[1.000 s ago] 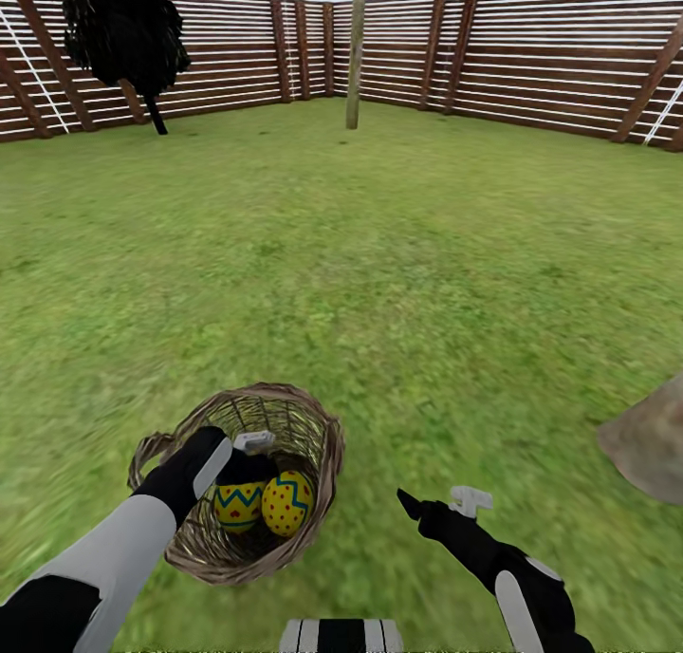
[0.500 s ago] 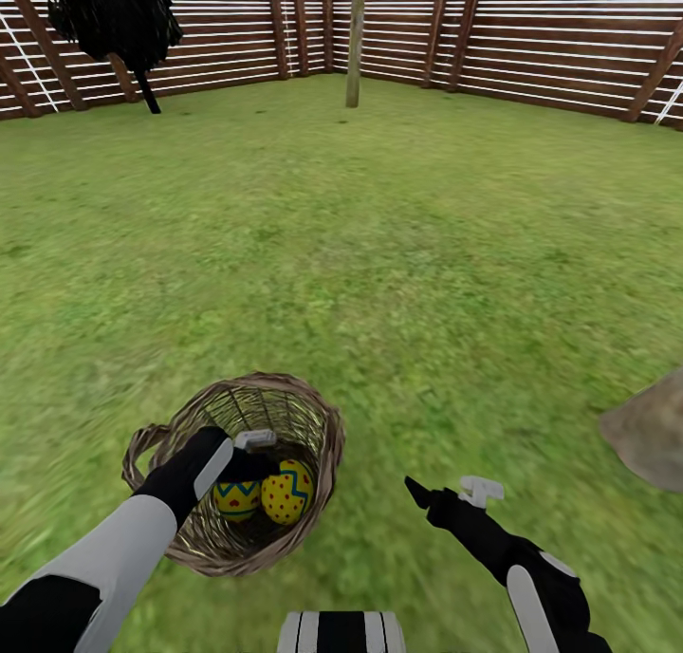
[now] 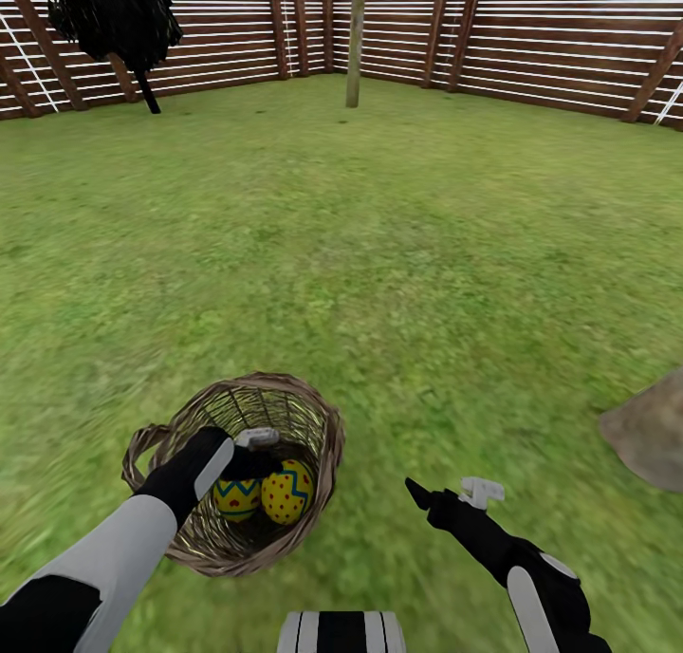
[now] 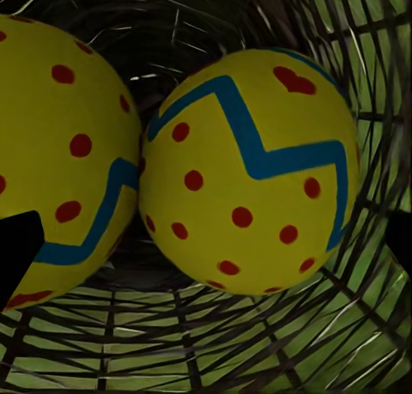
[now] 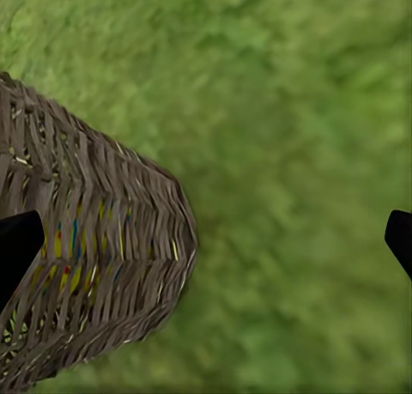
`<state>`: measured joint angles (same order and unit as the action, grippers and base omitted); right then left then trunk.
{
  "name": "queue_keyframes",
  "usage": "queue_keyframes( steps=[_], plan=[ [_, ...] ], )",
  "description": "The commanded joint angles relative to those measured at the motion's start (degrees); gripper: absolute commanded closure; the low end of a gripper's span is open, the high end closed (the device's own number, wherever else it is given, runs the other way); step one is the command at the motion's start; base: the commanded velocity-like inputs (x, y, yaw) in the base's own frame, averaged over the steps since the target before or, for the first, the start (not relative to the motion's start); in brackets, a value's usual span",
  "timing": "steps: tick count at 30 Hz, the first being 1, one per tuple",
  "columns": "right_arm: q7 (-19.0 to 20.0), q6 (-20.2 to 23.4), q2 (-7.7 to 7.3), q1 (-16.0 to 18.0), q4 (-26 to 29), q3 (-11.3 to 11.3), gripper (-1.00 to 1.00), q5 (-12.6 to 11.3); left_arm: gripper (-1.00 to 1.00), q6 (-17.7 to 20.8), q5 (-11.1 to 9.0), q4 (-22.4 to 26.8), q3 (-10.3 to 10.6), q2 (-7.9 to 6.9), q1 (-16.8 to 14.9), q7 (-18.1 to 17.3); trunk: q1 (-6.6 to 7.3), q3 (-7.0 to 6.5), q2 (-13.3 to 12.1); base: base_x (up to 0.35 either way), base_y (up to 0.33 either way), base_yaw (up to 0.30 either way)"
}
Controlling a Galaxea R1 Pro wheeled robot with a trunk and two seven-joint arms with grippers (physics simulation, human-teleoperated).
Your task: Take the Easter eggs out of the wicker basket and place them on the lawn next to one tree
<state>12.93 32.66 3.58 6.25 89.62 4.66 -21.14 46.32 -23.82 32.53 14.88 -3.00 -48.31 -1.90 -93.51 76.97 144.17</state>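
— Where is the basket [image 3: 237,482], and which way does it point?

— I see it in the lower left of the head view, on the lawn [image 3: 408,254]. It is a round, deep basket of brown woven twigs, open weave, with a small loop handle at its left side. Its mouth faces up and a little toward me.

— And the eggs?

— Two eggs show inside it. The dotted egg [image 3: 287,491] is yellow with red dots and a blue zigzag; its long axis stands almost upright, pointed end up. The striped egg [image 3: 237,497] lies just to its left, touching it, partly under my left gripper [image 3: 249,452]. In the left wrist view both are smooth and matte and fill most of the frame: the dotted egg [image 4: 249,175] at the middle and the striped egg [image 4: 60,154] at the left edge, with twigs behind them. A third egg I cannot make out.

— What are the claws doing?

— The left one is down in the basket mouth, above the striped egg. Its fingers are spread at the two edges of the wrist view and hold nothing. My right gripper [image 3: 446,496] hovers over the grass at the lower right, beside the basket [image 5: 94,265], also spread and not holding anything.

— Anything else in the garden?

— A straight pale trunk [image 3: 356,36] at the upper middle, a dark bushy tree [image 3: 114,12] at the upper left, a fence [image 3: 531,36] of brown horizontal slats, and a grey-brown rock [image 3: 650,435] at the right edge.
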Motion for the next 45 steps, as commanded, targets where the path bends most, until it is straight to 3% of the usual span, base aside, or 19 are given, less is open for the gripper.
queue_keyframes(
  steps=[1,19,45],
  plan=[
    [0.3,0.4,0.06,0.0,0.0,0.2,-1.0,-0.1,-1.0,0.0,0.2,0.1,0.3,-0.11,0.0,-0.7,0.01,0.04,0.0,0.0,0.0,0.0],
    [0.3,0.5,0.03,0.0,-0.1,0.2,-1.0,0.0,-1.0,-1.8,0.1,0.5,0.2,-0.23,0.0,-3.9,0.01,0.04,0.0,0.0,0.0,0.0],
    [0.3,0.4,0.1,0.1,-0.3,0.2,-1.0,0.6,-1.0,-2.0,0.2,0.7,0.3,-0.1,0.1,-4.1,0.01,0.04,0.0,0.045,0.004,0.0]
  ],
)
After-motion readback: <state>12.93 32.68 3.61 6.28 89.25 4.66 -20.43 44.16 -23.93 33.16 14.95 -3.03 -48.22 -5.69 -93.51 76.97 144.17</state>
